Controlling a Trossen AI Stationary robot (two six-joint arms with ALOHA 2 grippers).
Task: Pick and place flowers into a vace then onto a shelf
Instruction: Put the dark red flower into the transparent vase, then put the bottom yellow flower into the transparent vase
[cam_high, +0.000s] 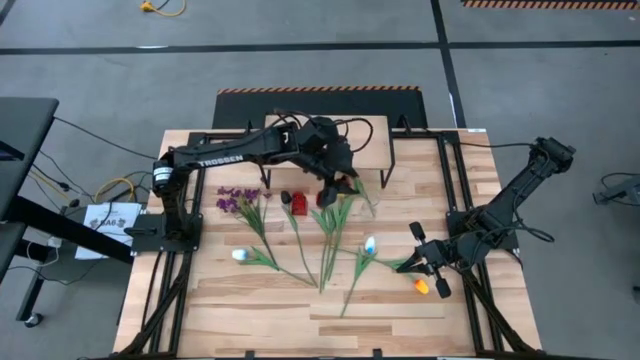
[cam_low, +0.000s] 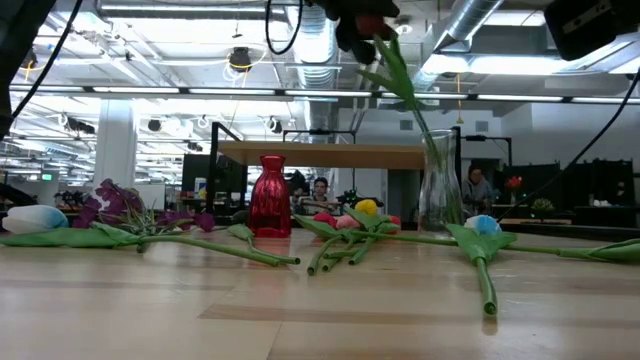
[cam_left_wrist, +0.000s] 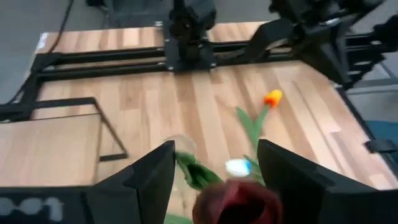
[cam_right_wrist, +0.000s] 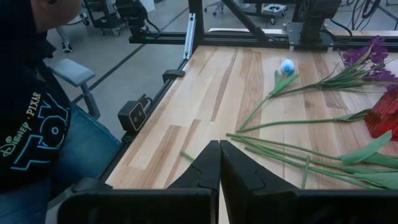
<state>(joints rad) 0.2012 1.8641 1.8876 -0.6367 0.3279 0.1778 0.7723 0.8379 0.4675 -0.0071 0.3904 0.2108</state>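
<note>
A red tulip (cam_low: 372, 24) is standing with its stem down in the clear glass vase (cam_low: 437, 190) near the table's far edge, its bloom sitting between the spread fingers of the left gripper (cam_high: 340, 178) — the jaws are gaping around it rather than pinching. The risk I see is the lifting arm brushing the leaning stem and tipping the tall, narrow vase, or dragging the flower back out. The right gripper (cam_high: 428, 262) is resting closed and empty near the orange tulip (cam_high: 421, 286), and the shelf (cam_low: 330, 154) just behind the vase is leaving little room — the loose flowers (cam_high: 330, 235) are crowding the middle.
</note>
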